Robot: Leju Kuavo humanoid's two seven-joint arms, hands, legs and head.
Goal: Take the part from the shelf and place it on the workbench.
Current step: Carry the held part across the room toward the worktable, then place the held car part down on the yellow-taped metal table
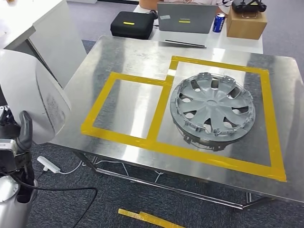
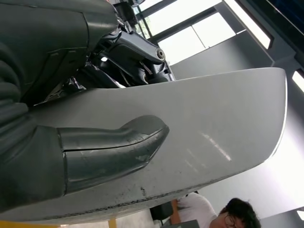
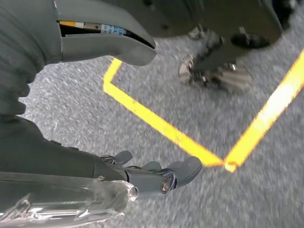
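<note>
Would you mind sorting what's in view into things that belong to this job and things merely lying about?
Job:
- grey panel part, held by the left hand
- workbench with yellow tape squares
- right hand, open

Lying about:
- hubcap
- laptop
- black case
- can
- cardboard box

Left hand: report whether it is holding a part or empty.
Holding. In the left wrist view the left hand presses its thumb on a grey panel, and the head view shows that panel raised beside the workbench.
</note>
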